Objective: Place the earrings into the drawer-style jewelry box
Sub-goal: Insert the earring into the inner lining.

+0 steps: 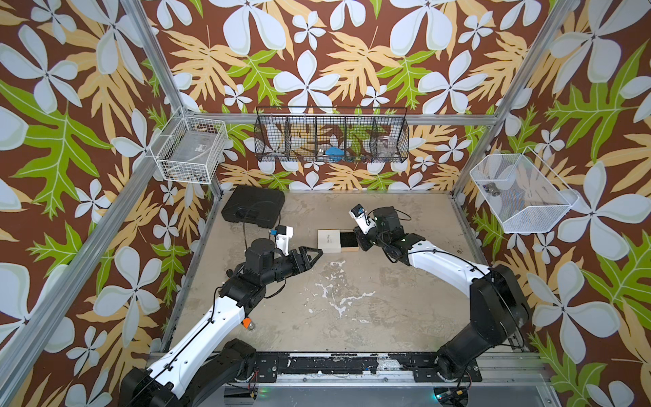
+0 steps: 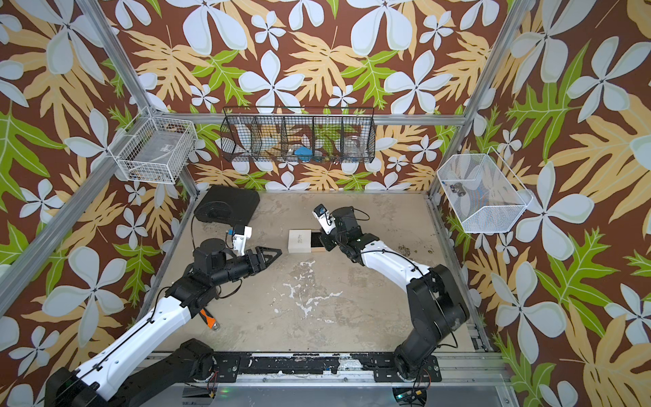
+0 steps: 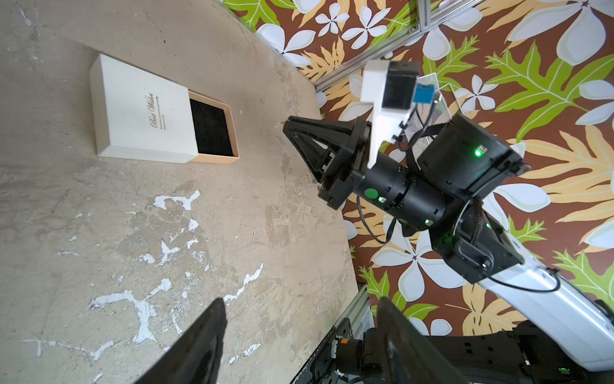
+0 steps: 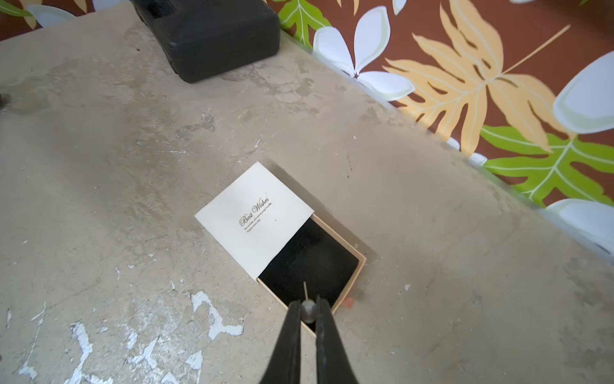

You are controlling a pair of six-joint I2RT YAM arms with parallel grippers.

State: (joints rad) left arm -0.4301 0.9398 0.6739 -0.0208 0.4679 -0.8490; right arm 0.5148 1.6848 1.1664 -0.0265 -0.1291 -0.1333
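Floral walls (image 1: pixel 317 53); scuffed beige tabletop (image 1: pixel 352 282) bears jewelry box (image 1: pixel 329 240).

The small flat white cardboard jewelry box (image 1: pixel 329 240) is lying near the middle of the worn grey table (image 1: pixel 352 289), with its black-lined tan-edged tray (image 1: pixel 348 240) sticking out toward three o'clock. The large black plastic case (image 1: pixel 253 208) is sitting at ten o'clock from the box, well apart. The left gripper (image 1: pixel 317 252) is sitting near the box at eight o'clock. The right gripper (image 4: pixel 308 304), at three o'clock, is holding a round-beaded stud earring (image 4: pixel 307 314) over the tray's outer end.

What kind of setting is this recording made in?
Most likely a staged robot test cell, not a home: bare aluminium frame posts carrying floral-print wall panels, a black wire basket hung there, and two robot arms bolted to a metal base rail.
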